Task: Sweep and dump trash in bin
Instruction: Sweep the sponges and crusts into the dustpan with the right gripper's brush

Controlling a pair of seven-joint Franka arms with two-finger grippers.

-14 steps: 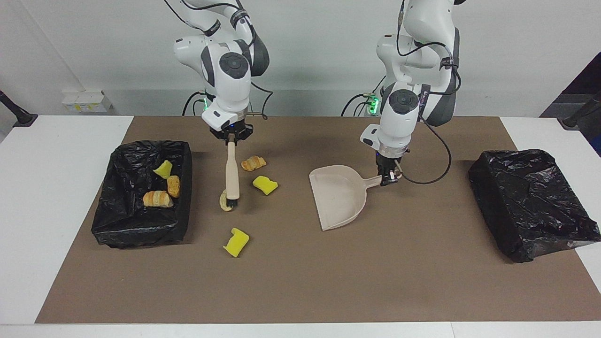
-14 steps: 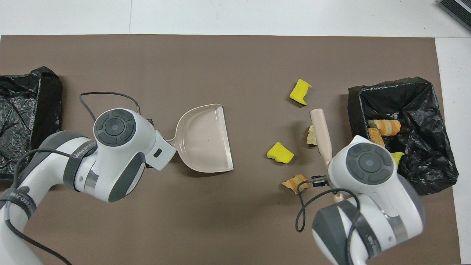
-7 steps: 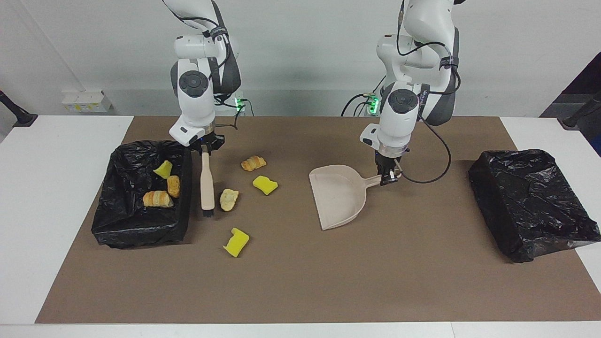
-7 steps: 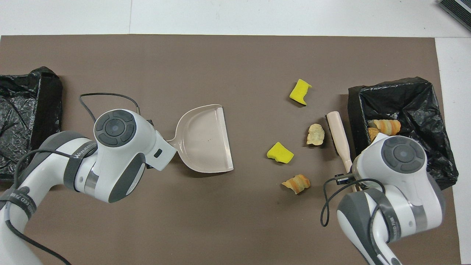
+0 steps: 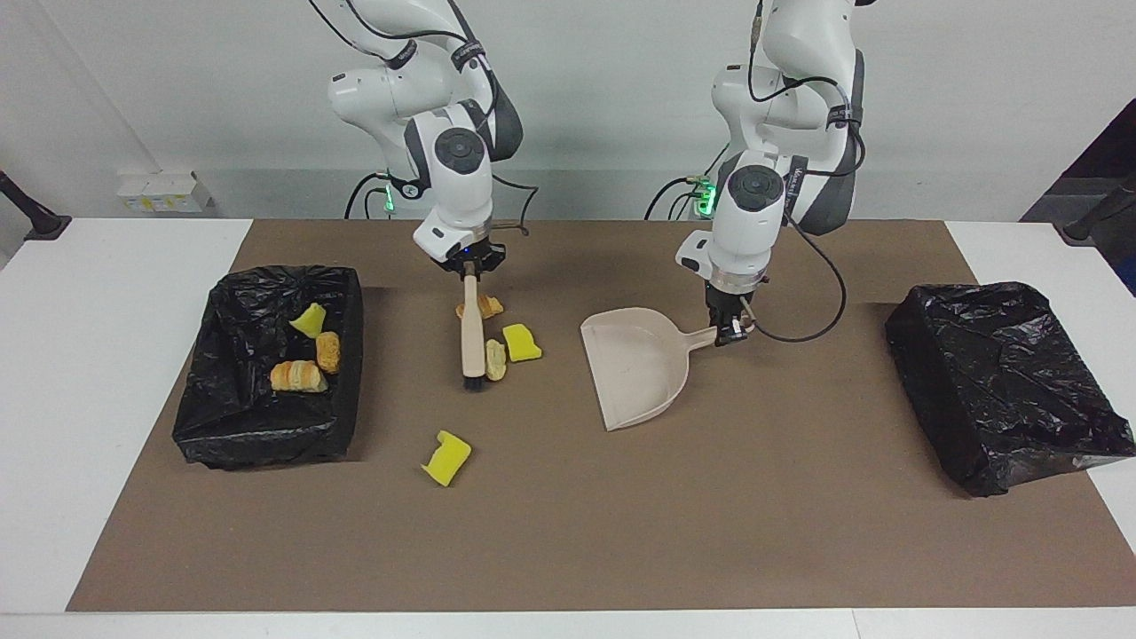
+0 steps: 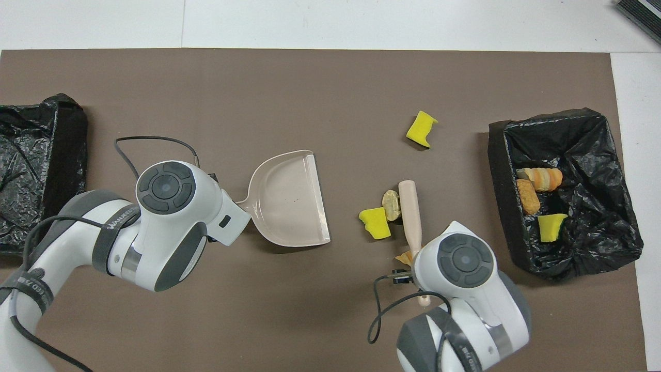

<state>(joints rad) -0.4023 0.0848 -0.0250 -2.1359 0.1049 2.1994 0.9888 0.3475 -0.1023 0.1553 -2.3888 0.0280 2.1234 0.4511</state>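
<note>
My right gripper (image 5: 468, 269) is shut on the beige brush (image 5: 473, 337), whose bristles rest on the mat. A pale bread piece (image 5: 495, 359) and a yellow sponge chunk (image 5: 522, 343) lie against the brush on the dustpan's side. A croissant (image 5: 484, 307) lies beside the handle, nearer to the robots. Another sponge chunk (image 5: 446, 458) lies apart, farther from the robots. My left gripper (image 5: 729, 333) is shut on the handle of the beige dustpan (image 5: 639, 368), which rests on the mat. In the overhead view the brush (image 6: 410, 209) touches the bread piece (image 6: 391, 204).
A black-lined bin (image 5: 266, 439) at the right arm's end holds a sponge chunk (image 5: 310, 319), a bread piece (image 5: 328, 351) and a croissant (image 5: 297, 376). A second black-lined bin (image 5: 1003, 382) stands at the left arm's end. A brown mat (image 5: 710, 532) covers the table.
The right gripper swung the brush toward the bin, then back toward the dustpan, pushing the bread piece and one sponge chunk closer to the dustpan. The dustpan shifted slightly.
</note>
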